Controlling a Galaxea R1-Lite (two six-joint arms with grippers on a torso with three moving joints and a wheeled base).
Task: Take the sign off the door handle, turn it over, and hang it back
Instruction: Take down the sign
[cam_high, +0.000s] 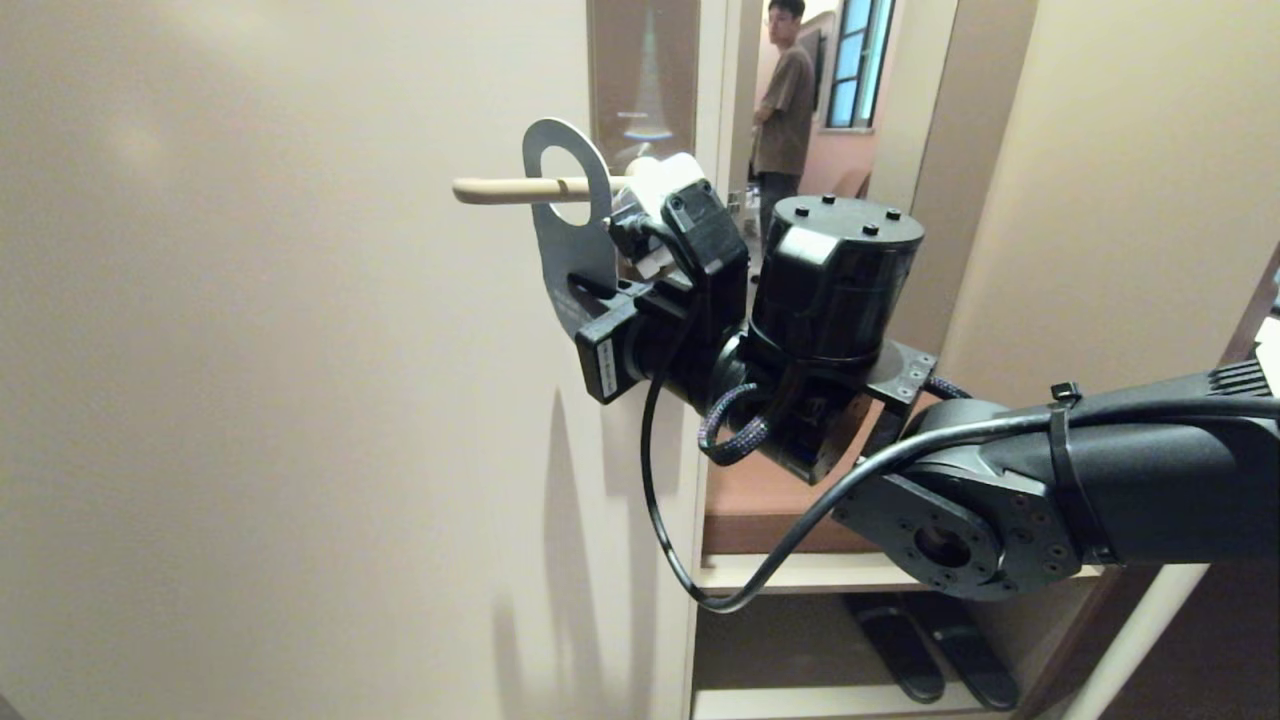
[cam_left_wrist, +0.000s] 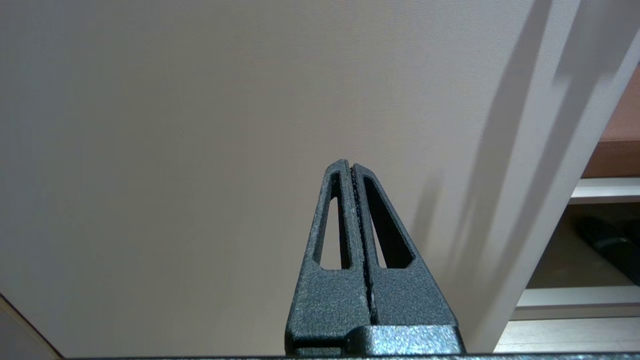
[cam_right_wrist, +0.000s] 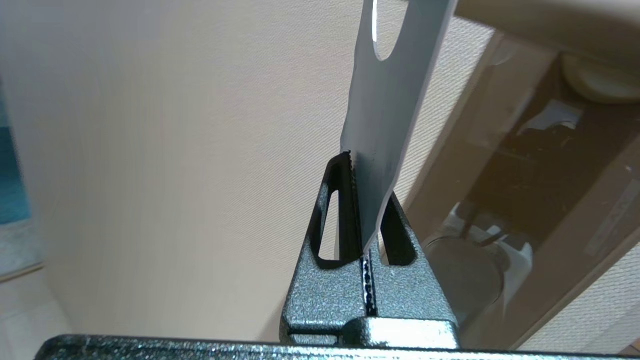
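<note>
Upper centre of frame, right end effector (cam_high: 600, 290) clamped on the sign (cam_high: 565, 215), its hole threaded over the door handle (cam_high: 510, 190); release left, flip unconfirmed; left end effector (cam_left_wrist: 352, 167) closed, idle.

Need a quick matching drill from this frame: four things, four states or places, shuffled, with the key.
Things:
1. sign
2. door handle
3. left gripper
4. person

States:
A. shut on nothing, facing a plain door panel
B. standing in the room beyond the doorway
C. pinched at its lower end by the right gripper, hole around the lever
D. cream lever sticking out level, passing through a round hole

Pairs: 1-C, 2-D, 3-A, 4-B
</note>
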